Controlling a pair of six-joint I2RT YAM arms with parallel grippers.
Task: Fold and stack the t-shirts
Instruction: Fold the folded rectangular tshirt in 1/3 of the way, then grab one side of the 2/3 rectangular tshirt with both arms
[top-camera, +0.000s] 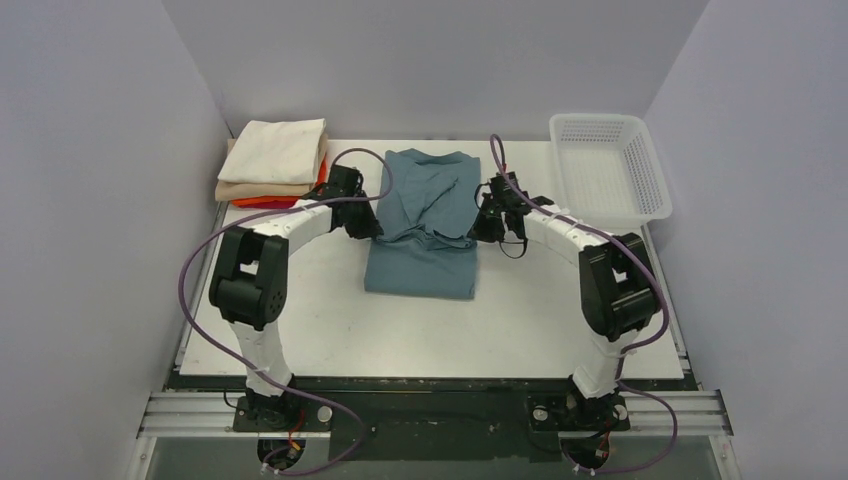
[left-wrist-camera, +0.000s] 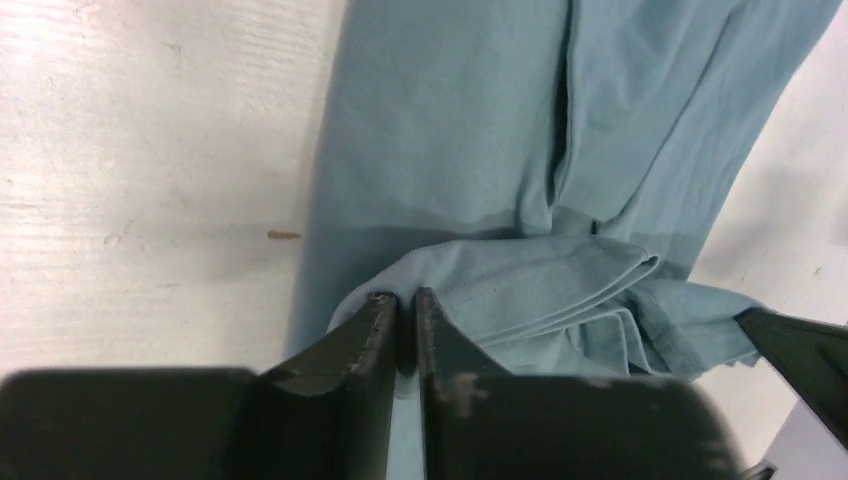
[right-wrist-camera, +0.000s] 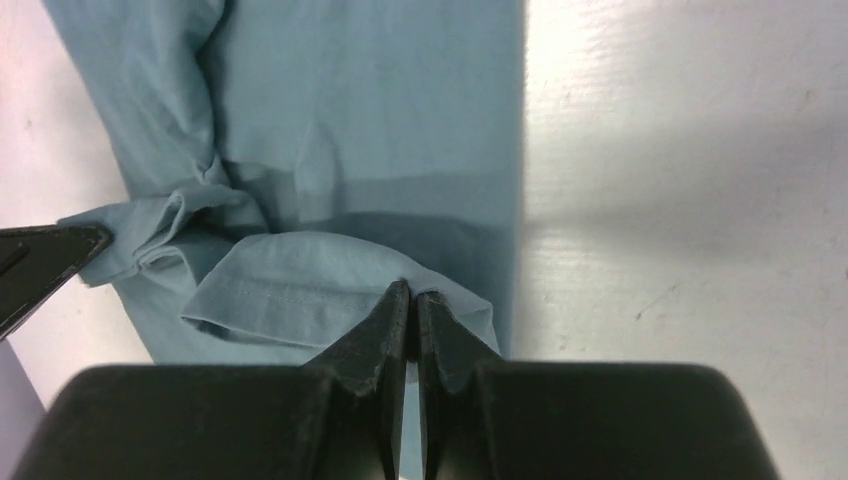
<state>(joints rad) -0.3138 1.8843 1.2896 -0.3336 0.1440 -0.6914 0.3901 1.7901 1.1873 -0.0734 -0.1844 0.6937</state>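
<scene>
We see the teal t-shirt (top-camera: 420, 235) lying at the centre of the table (top-camera: 520, 320), its hem bunched across the middle. At its nine o'clock edge is the left gripper (left-wrist-camera: 400, 298), jaws a narrow slit apart at the hem; we cannot tell whether they pinch it. At three o'clock the right gripper (right-wrist-camera: 412, 290) has its jaws pressed together on the hem. At eleven o'clock the cream t-shirt (top-camera: 280, 148) tops the tan t-shirt (top-camera: 262, 190) and orange t-shirt (top-camera: 270, 202). The basket (top-camera: 597, 120) sits at one o'clock.

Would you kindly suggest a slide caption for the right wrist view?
Right end effector pinches the hem of the blue t-shirt over the white table.
</scene>
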